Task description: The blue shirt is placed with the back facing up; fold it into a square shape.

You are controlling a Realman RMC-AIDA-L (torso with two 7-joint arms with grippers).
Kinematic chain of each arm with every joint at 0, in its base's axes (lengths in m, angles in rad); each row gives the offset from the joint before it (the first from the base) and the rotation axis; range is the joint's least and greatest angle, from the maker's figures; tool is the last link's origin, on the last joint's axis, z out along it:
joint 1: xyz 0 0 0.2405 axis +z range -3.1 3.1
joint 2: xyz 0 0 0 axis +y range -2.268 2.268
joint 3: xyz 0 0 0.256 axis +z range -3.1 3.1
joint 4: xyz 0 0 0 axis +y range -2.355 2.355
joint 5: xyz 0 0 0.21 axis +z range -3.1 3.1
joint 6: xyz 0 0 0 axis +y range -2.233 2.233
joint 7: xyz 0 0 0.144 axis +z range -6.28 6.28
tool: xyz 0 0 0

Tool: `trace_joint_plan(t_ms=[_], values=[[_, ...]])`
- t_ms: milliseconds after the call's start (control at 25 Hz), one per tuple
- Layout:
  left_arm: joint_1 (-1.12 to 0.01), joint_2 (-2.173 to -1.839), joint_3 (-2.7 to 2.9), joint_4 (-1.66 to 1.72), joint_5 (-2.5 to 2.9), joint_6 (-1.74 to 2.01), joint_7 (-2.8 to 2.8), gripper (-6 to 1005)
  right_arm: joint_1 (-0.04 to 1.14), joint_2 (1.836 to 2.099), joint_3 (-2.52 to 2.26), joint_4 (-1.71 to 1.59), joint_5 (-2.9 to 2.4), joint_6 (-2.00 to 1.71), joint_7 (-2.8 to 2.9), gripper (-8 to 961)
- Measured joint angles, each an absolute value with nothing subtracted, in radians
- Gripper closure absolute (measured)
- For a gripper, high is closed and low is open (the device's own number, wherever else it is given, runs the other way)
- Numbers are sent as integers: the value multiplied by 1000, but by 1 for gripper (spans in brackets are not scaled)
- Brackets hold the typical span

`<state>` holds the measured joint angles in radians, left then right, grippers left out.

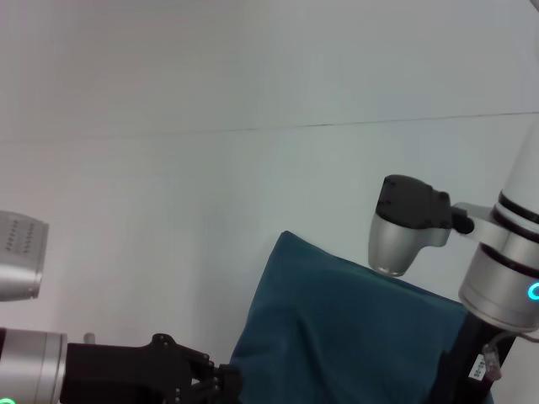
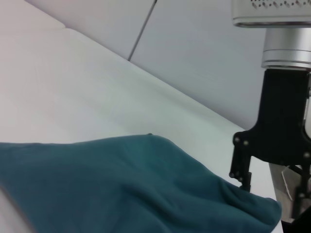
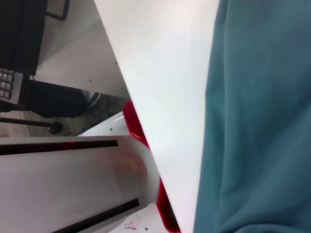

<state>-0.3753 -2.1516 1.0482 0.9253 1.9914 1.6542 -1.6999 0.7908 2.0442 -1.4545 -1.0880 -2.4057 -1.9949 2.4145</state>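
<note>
The blue shirt (image 1: 354,337) lies on the white table (image 1: 168,210) at the near right, plain side showing, with one corner pointing away from me. Its cloth (image 2: 121,189) is bunched in soft folds in the left wrist view. My left gripper (image 1: 221,383) reaches in low from the near left, its tip right beside the shirt's near left edge. Over the shirt's right side, my right gripper (image 1: 455,370) hangs down, and its black body (image 2: 272,191) stands at the shirt's end. The right wrist view shows the shirt (image 3: 262,121) close beneath it.
A thin seam (image 1: 337,124) runs across the far side of the table. In the right wrist view the table's edge (image 3: 146,121) runs close to the shirt, with a red part (image 3: 136,126) and the floor beyond it.
</note>
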Motion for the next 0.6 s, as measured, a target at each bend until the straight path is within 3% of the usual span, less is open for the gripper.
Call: trace_joint_plan(t_ms=[240, 400, 600], values=[[-384, -2148, 1034, 925, 1991, 1653, -1705, 927, 792, 1969, -1473, -1088, -2199, -2001, 2393, 225], [-392, -2143, 1034, 921, 1991, 1653, -1707, 927, 792, 1952, -1464, -1089, -2150, -2001, 2382, 45], [-399, -2142, 1034, 920, 1991, 1645, -1707, 927, 790, 1932, -1482, -1081, -2115, -2005, 2389, 34]])
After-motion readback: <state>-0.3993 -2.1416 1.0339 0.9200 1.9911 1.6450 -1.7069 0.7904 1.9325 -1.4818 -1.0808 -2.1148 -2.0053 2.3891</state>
